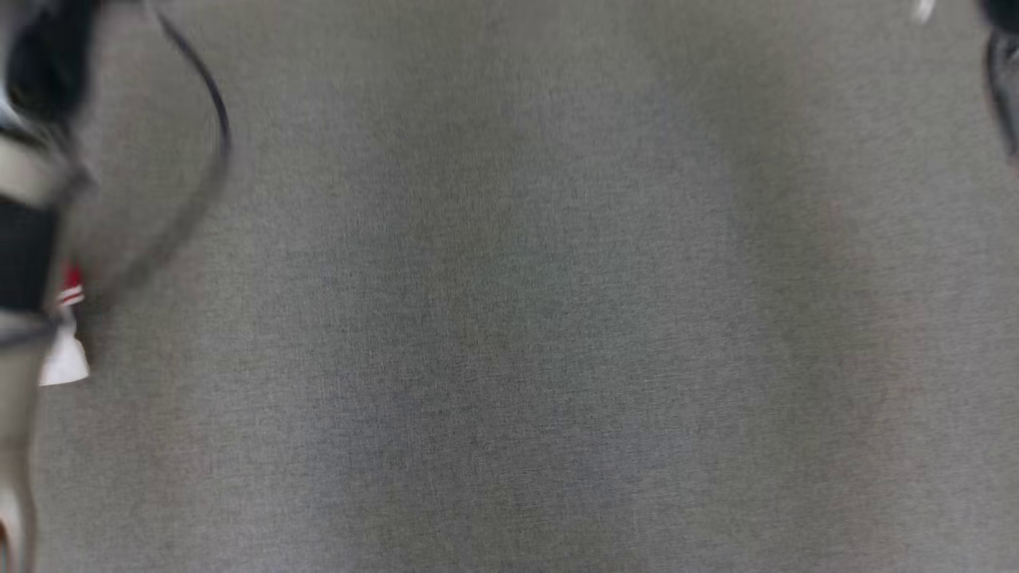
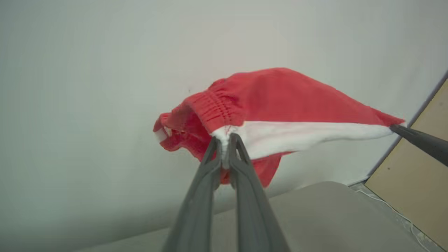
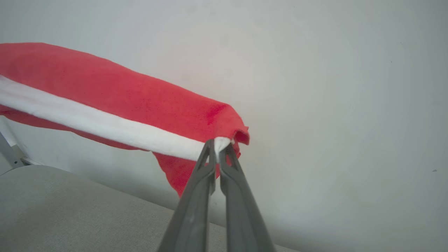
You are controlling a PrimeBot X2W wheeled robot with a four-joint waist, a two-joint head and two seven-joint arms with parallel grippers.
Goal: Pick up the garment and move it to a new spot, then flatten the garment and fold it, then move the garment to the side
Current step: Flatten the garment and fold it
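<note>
garment (image 2: 280, 101): kinda fuzzy red shorts, white stripe, scrunchy elastic waistband, stretched midair above grey woven surface (image 1: 509, 318) | left fingers (image 2: 203, 175): pinching waistband end | right fingers (image 3: 201, 182): clamped on stripe's other end

Fleecy cloth garment (image 2: 280, 101); matt fingers (image 2: 252, 210)

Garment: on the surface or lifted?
Lifted. The garment stretches in the air between left gripper and right gripper, each shut on an end of its white stripe, above the grey surface.
</note>
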